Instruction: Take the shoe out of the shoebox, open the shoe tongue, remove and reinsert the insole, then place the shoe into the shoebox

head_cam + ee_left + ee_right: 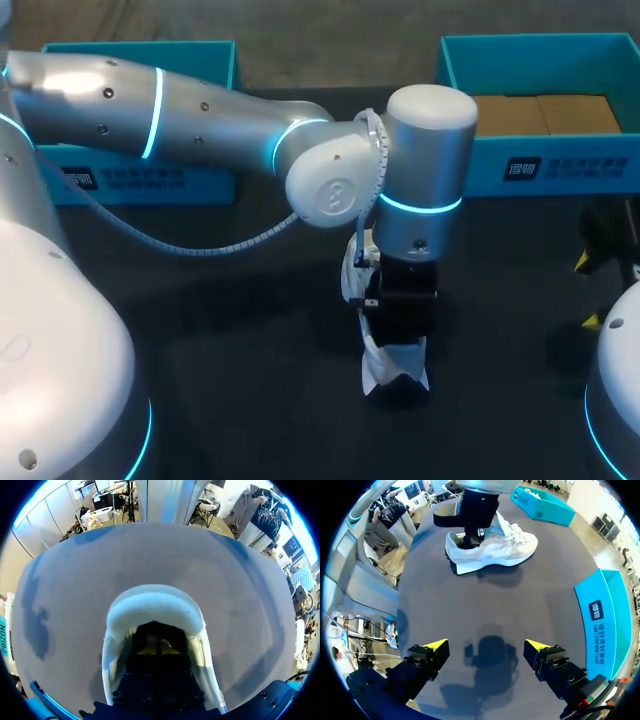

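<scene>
The shoe [492, 547] is white and soft-looking, with laces, a puffy round heel and a thick sole. It stands on the dark, flat tabletop [520, 610], in front of a blue box [545, 60] with straight walls. The left arm [200, 110] reaches down into the shoe's hole, and its jaws are closed together inside. The right arm [612, 420] is well apart from the shoe, its jaws wide open above the tabletop.

Head camera looks down from behind; left wrist seemingly inside the shoe [155, 605]; right wrist farther off.
</scene>
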`<control>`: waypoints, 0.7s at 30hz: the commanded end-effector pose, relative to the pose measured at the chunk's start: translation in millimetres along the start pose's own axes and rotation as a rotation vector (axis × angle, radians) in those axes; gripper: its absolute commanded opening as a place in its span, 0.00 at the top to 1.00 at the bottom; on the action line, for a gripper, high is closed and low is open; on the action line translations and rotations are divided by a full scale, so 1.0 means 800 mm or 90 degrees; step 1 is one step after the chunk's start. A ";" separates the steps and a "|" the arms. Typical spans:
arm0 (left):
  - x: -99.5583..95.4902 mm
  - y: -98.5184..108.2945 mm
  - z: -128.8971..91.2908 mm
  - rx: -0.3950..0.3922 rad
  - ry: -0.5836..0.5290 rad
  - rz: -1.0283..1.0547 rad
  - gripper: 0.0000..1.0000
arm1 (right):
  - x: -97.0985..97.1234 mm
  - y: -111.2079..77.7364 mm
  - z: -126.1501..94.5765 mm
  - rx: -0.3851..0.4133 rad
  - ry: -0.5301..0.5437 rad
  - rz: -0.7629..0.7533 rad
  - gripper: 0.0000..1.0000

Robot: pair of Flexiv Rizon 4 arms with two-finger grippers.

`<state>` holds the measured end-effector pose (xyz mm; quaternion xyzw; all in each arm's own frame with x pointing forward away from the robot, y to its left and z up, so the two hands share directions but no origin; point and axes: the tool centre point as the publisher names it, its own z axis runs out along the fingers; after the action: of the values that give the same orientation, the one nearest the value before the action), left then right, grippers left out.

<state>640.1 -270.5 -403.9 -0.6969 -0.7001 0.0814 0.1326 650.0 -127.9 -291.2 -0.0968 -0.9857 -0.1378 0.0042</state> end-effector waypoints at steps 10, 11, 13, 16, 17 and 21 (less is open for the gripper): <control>0.004 0.002 -0.018 -0.017 -0.015 -0.006 1.00 | 0.002 -0.001 0.000 0.000 -0.002 0.000 0.00; 0.005 0.001 -0.023 -0.019 -0.021 -0.004 1.00 | 0.002 -0.001 0.000 0.000 -0.002 0.000 0.00; 0.007 -0.001 -0.033 -0.024 -0.029 -0.001 1.00 | 0.002 -0.001 0.000 0.000 -0.002 0.000 0.00; 0.009 -0.002 -0.045 -0.040 -0.039 0.000 1.00 | 0.002 -0.001 0.000 0.000 -0.002 0.000 0.00; 0.010 -0.001 -0.048 -0.048 -0.043 -0.001 1.00 | 0.002 -0.001 0.000 0.000 -0.002 0.000 0.00; 0.011 0.007 -0.059 -0.075 -0.052 -0.012 1.00 | 0.002 -0.001 0.000 0.000 -0.002 0.000 0.00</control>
<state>660.7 -275.3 -369.5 -0.6942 -0.7121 0.0703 0.0783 649.8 -128.0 -291.0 -0.0968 -0.9857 -0.1378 0.0041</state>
